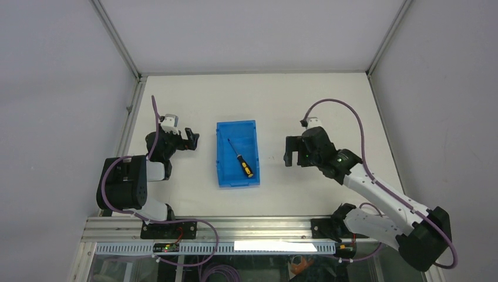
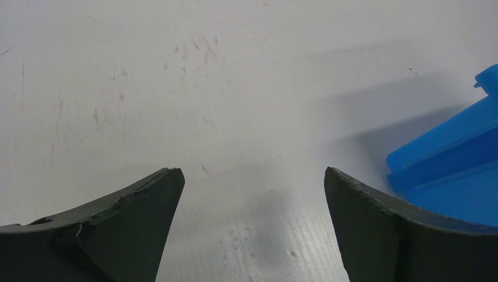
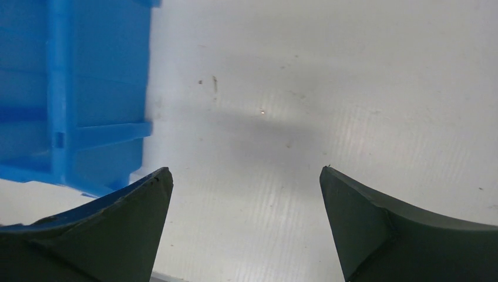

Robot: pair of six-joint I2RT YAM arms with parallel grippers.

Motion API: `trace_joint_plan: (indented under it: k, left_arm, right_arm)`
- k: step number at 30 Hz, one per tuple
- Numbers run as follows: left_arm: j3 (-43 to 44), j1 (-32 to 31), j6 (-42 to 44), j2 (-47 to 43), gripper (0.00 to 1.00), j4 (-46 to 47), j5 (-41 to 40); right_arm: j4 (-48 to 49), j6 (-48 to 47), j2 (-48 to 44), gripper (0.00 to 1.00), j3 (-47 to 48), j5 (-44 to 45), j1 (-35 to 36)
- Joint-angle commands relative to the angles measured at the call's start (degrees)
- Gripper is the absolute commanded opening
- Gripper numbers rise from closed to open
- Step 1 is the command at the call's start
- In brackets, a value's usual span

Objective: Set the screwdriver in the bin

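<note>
One thin-shafted screwdriver [image 1: 241,158] lies inside the rectangular plastic bin [image 1: 222,158]

Robot lab: walled-in white table [image 1: 329,106]

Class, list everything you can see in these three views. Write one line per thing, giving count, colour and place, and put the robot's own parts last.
bin: one, bright blue, mid-table between the two arms.
screwdriver: one, yellow-and-black handle with a dark shaft, lying inside the bin, handle toward the near end.
table: one, white, under everything.
cables: purple, looping along both arms.
left gripper: one, black, left of the bin, open and empty.
right gripper: one, black, right of the bin, open and empty.
</note>
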Motion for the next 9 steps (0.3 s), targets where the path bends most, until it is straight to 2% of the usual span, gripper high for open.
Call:
trace_joint_plan:
  k: [1,9]
  left_arm:
    - [0.81,-0.47,0.14,-0.32,0.99,3.15,0.10]
    - [0.82,-0.44,0.14,-0.33,0.99,3.08,0.14]
  right_arm:
    - [7.43,2.52,-7.33,0.99,-5.96,4.22,-3.27]
    - [7.94,3.52,-9.98,0.99,-11.43,9.25,-4.04]
